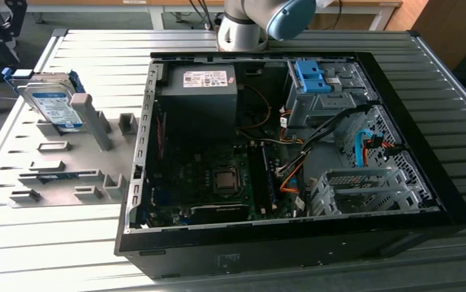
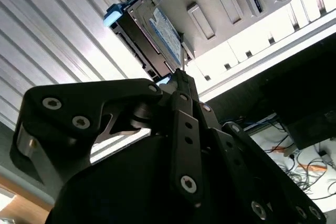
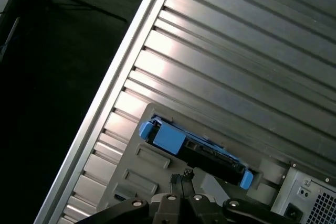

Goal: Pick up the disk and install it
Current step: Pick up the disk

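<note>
Disk (image 1: 55, 104) standing in rack (image 1: 70, 161), labelled face in exterior view (gripper (image 2: 180, 73) clenched empty, second wrist view)

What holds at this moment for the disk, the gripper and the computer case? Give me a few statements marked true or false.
1. The disk stands on edge in the grey rack at the exterior view's left. True.
2. The gripper is holding the disk. False: the disk sits in the rack, apart from the gripper.
3. The computer case lies open, with its motherboard showing. True.
4. The disk is already installed in the case. False: it is outside the case, on the rack beside it.
5. A blue bracket sits inside the case. True.
</note>
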### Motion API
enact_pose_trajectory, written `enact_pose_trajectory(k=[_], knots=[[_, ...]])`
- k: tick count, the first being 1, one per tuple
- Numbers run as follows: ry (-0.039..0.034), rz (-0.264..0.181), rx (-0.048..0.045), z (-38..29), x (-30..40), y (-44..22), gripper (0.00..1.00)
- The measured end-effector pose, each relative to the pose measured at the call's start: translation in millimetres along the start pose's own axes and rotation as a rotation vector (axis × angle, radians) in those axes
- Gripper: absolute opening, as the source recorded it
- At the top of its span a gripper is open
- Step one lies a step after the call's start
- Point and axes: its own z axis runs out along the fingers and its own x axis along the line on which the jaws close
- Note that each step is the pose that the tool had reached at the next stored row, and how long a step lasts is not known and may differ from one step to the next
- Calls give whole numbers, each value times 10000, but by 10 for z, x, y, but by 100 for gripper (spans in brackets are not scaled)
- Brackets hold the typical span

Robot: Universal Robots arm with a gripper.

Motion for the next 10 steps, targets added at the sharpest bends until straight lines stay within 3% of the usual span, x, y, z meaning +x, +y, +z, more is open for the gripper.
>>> enact_pose_trajectory(k=[6, 10], knots=[[40, -927, -20, 1, 0, 0, 11], [40, -944, -21, 1, 0, 0, 11]])
